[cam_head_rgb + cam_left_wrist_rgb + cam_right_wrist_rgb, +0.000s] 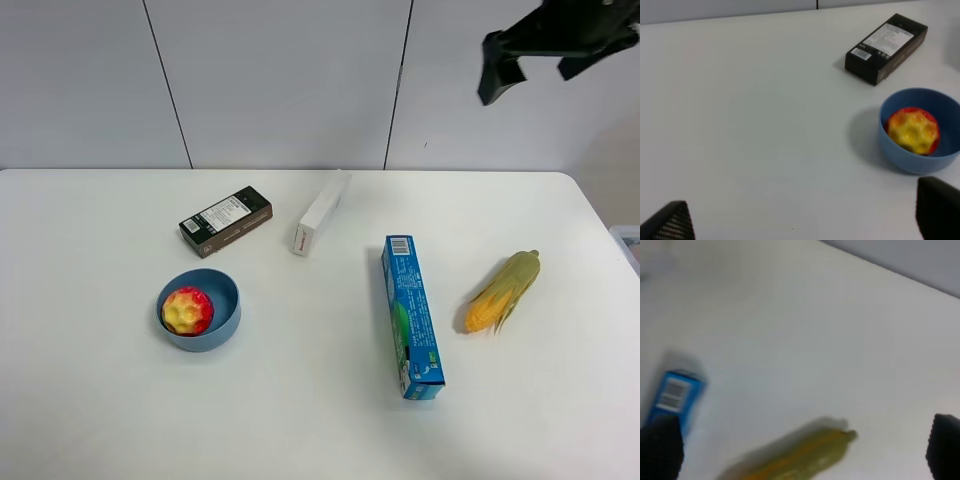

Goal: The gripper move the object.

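Observation:
The object, a bumpy red-and-yellow ball (187, 310), lies inside a blue bowl (226, 294) on the left of the white table. It also shows in the left wrist view (913, 131), inside the bowl (900, 160). My left gripper (805, 220) is open and empty, well short of the bowl and above bare table; it is out of the exterior view. My right gripper (535, 65) hangs high at the top right, open and empty. In the right wrist view the right gripper (802, 447) is far above the corn cob (800, 455).
A black box (226, 221) and a white box (320, 212) lie behind the bowl. A long blue box (411, 315) lies at centre right. A yellow-green corn cob (503, 291) lies near the right edge. The black box also shows in the left wrist view (886, 48).

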